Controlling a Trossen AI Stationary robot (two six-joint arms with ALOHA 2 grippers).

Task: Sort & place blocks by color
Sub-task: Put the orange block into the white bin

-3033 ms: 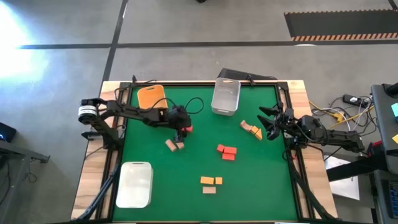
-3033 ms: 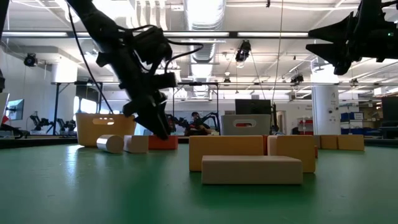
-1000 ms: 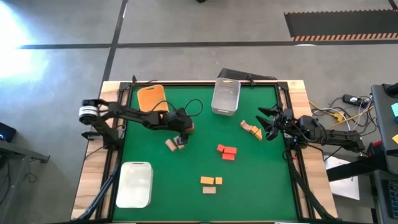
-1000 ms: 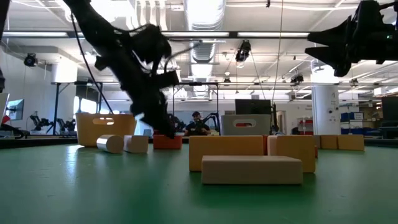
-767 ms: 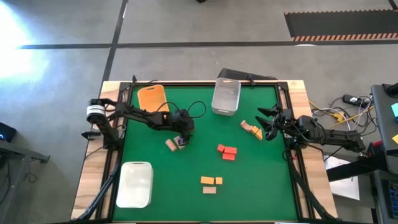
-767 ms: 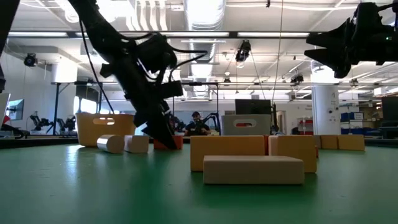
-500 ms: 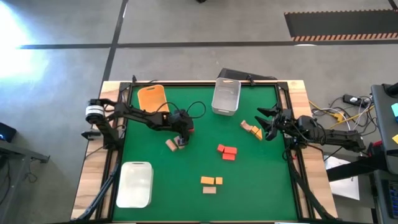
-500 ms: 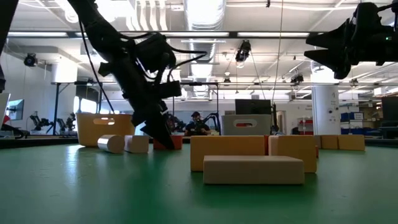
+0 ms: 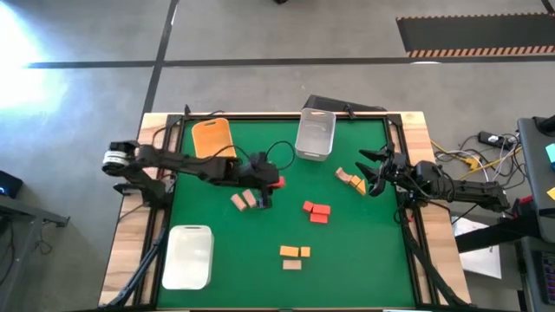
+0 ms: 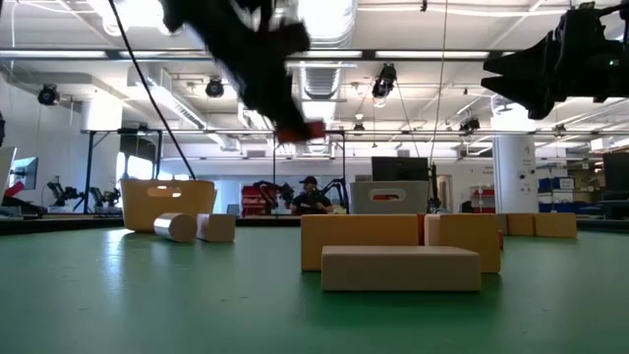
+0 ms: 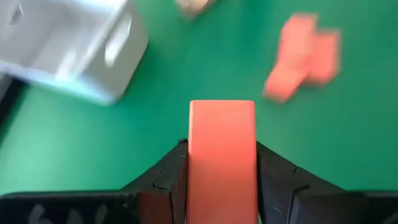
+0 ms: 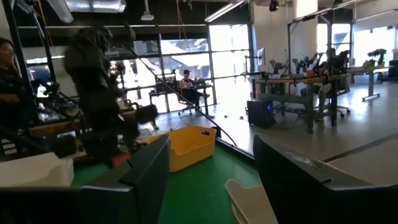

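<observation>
My left gripper point(image 9: 276, 183) is up over the middle of the green table, shut on a red block point(image 11: 222, 149), which also shows high above the mat in the low view point(image 10: 300, 131). Below it two tan blocks point(image 9: 244, 200) lie on the mat. A cluster of red blocks point(image 9: 316, 211) lies to the right of it. Orange and tan blocks point(image 9: 293, 254) lie nearer the front. My right gripper point(image 9: 371, 173) waits open at the right edge, beside a few tan and yellow blocks point(image 9: 351, 180). My left gripper pinches the red block by its two long sides point(image 11: 193, 180) between its two fingers point(image 11: 168, 177). The fingers slant downward from the table's left and lie along the block, whose free end sticks out past the fingertips. The block hangs clear of the mat.
An orange bin point(image 9: 212, 136) stands at the far left, a clear bin point(image 9: 315, 134) at the far middle, a white bin point(image 9: 188, 256) at the near left. Wooden table edges frame the mat.
My left gripper has shut on the red block beside the tan blocks, then risen and swung toward the table's right. The block is now lifted well clear of the mat. The tan blocks stay in place.
</observation>
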